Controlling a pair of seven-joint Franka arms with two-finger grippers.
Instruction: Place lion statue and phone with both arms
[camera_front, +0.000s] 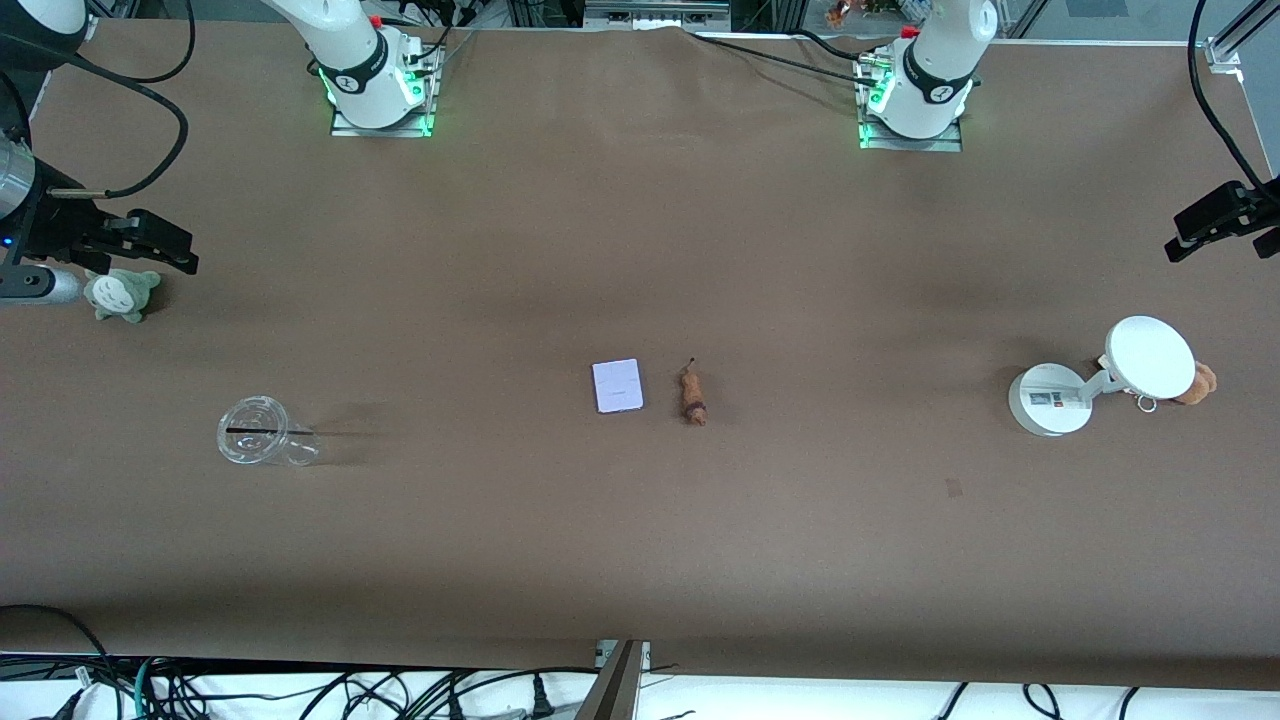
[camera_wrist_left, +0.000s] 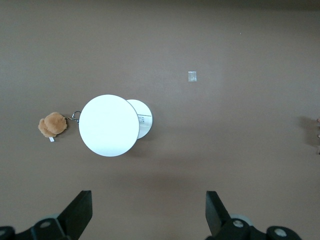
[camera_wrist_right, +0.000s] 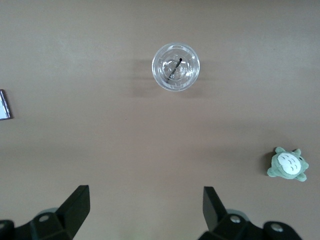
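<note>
I count: matte brown table (camera_front: 640, 550); white round-based stand (camera_front: 1050, 400) with disc; clear plastic cup (camera_front: 255, 430); flat lavender phone (camera_front: 617, 386) at table centre, orange-brown lion statue (camera_front: 692, 394) just beside it, apart. Left gripper (camera_wrist_left: 147, 212) and right gripper (camera_wrist_right: 145, 210) hang spread wide, empty, at their own table ends.

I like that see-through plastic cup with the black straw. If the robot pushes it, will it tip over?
Probably, yes. The clear plastic cup looks empty apart from its black straw, so it is likely light and would slide or topple easily. Thin clear walls may flex when squeezed, and its round shape would likely roll once on its side.
</note>
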